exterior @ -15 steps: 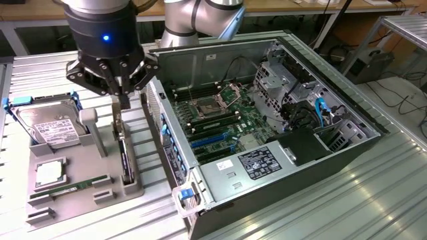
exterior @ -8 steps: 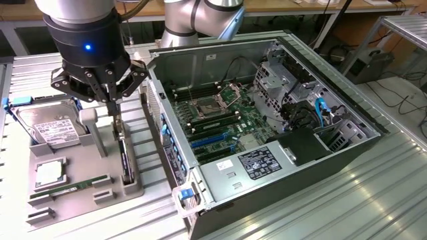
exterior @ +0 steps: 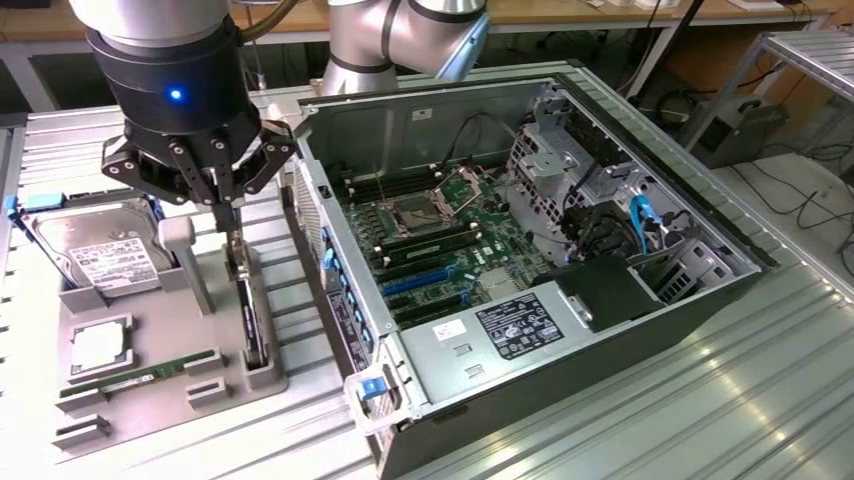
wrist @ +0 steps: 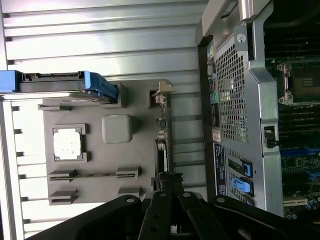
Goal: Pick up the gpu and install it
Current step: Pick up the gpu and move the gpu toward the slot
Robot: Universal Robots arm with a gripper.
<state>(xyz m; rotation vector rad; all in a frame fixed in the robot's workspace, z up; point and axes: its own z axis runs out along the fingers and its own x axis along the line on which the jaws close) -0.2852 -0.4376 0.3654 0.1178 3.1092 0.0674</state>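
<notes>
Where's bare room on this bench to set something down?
Widest: ribbed tabletop at the exterior view's right, beside the computer case. A thinner strip along the gray tray's near edge. Crowded: the tray, where the hand is at the gpu.

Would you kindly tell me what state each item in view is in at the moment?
computer case: side open, interior exposed.
gpu: standing on edge in the grey tray, not installed.
gripper: directly above the gpu.
hard drive: standing on edge, at the tray.
memory stick: seated in its tray holders.
wrist light: lit blue.
</notes>
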